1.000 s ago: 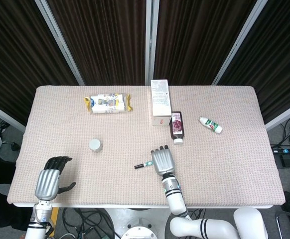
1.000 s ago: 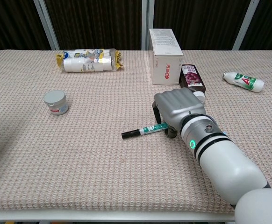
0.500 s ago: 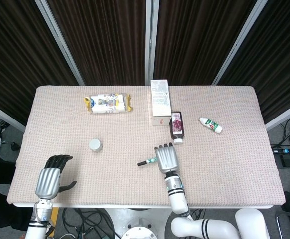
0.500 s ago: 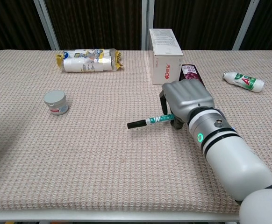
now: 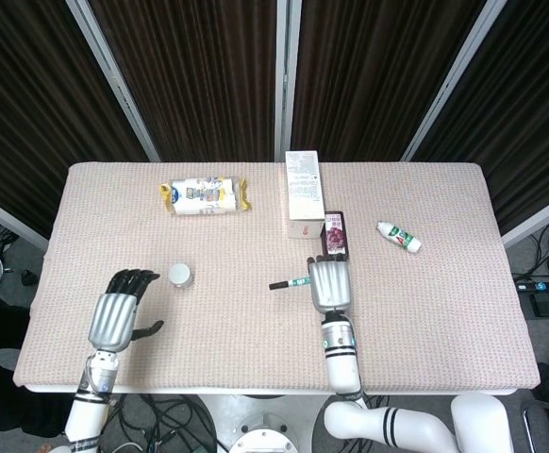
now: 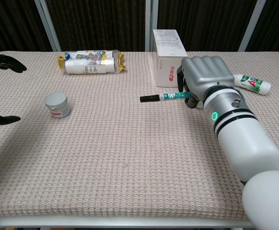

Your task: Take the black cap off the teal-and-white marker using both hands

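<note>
The right hand (image 6: pixel 204 79) grips the teal-and-white marker (image 6: pixel 174 96) by its rear end, fingers curled around the barrel, and holds it lifted above the table (image 6: pixel 130 158). The marker lies level and sticks out from the hand toward the robot's left, with the black cap (image 6: pixel 149 98) at its far tip, still fitted on the barrel. In the head view the same hand (image 5: pixel 330 285) shows with the marker (image 5: pixel 298 282) projecting leftward from it. Just beyond the right hand stands a white box (image 6: pixel 168 57), and a dark bottle (image 5: pixel 335 235) lies directly past its fingertips; a small white bottle with green print (image 6: pixel 249 83) lies further off to the hand's right. The left hand (image 5: pixel 119 315) is well apart from the marker, near the table's left edge, holding nothing, its dark fingers (image 5: pixel 135 280) loosely spread and thumb out to the side. A small grey jar (image 6: pixel 57 105) stands just beyond and to the right of the left hand, and a wrapped snack packet (image 6: pixel 90 63) lies farther back.
</note>
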`<action>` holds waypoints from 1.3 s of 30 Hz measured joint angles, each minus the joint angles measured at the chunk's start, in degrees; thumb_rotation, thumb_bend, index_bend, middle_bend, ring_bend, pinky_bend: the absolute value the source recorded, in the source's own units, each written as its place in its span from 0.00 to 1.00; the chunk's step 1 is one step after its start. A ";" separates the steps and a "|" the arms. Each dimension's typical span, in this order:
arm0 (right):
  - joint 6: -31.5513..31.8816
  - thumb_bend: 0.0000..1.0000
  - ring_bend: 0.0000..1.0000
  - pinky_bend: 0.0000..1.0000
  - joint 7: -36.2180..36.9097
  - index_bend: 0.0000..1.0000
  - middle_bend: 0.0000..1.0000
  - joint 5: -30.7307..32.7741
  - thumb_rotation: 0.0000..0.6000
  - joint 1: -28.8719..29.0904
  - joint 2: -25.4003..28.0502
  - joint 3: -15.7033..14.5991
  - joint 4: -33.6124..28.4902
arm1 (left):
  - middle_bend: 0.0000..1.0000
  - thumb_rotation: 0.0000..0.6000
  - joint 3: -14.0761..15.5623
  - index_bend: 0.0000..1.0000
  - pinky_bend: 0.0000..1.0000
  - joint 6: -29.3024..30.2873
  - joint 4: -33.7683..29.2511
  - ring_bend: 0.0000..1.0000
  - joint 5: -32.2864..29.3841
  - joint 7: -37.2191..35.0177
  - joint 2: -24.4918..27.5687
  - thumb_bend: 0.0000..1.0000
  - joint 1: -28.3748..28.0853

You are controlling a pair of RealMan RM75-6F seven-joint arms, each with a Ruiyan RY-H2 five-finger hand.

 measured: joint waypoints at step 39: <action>-1.78 0.33 0.44 0.38 5.00 0.66 0.59 11.23 1.00 25.92 -11.25 11.18 21.06 | 0.41 1.00 -14.07 0.42 0.29 0.33 10.77 0.31 -16.77 18.86 -15.36 0.21 -17.70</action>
